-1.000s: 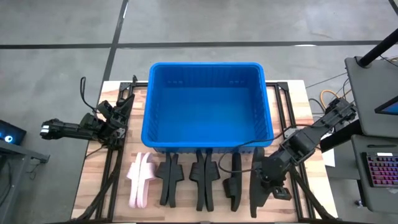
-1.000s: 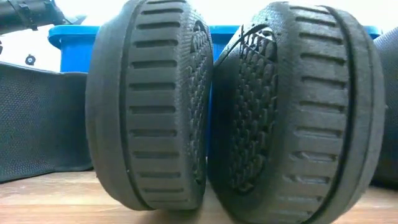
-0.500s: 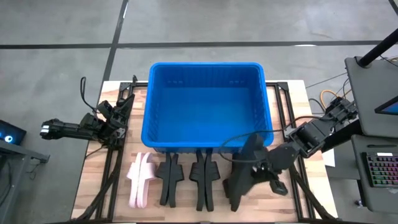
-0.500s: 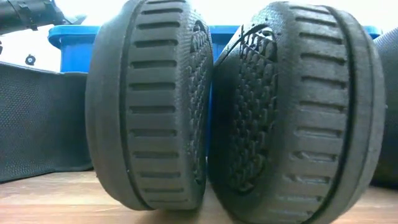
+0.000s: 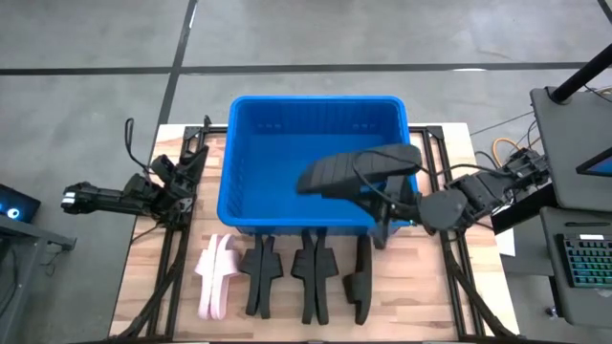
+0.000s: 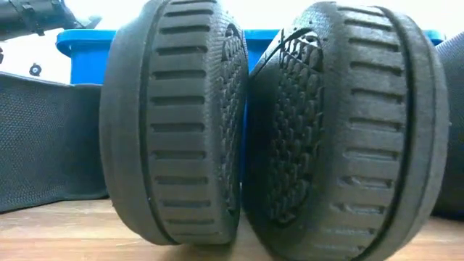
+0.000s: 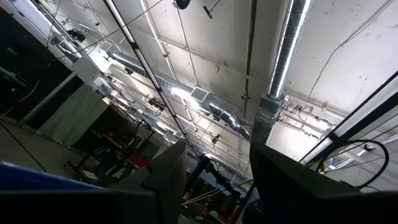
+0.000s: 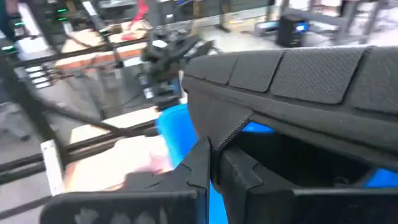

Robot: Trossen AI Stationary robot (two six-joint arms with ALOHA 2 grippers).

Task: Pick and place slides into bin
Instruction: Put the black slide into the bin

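The bright blue bin (image 5: 251,162) stands at the middle of the table. My right gripper (image 5: 386,203) is shut on a black slide (image 5: 359,170), which hangs over the bin's near right part; it also shows in the right wrist view (image 8: 292,68). A pale pink pair (image 5: 215,277) and five black slides (image 5: 260,272) (image 5: 314,277) (image 5: 361,279) stand on edge in a row on the table before the bin. Two of them fill the low view (image 6: 174,123) (image 6: 341,130). My left gripper (image 5: 196,153) waits open at the bin's left, pointing up. My right gripper pinches a thin edge on the slide's underside (image 8: 231,129) between its two fingers, about the middle of its length; whether that is strap or sole I cannot tell. The fingers come level from the table's right. The slide is lifted clear and lies across the bin, roughly level.
Black rails (image 5: 172,258) run along the table's left and right sides. A desk with a keyboard (image 5: 583,263) stands beyond the right edge. Bare wood (image 5: 421,306) shows at the near right, where the lifted slide stood.
My right gripper has risen from the table's near right and gone toward the far edge and left, carrying the black slide. The slide has lifted clear of the table and turned from lying near-to-far to lying across the bin's near right part.
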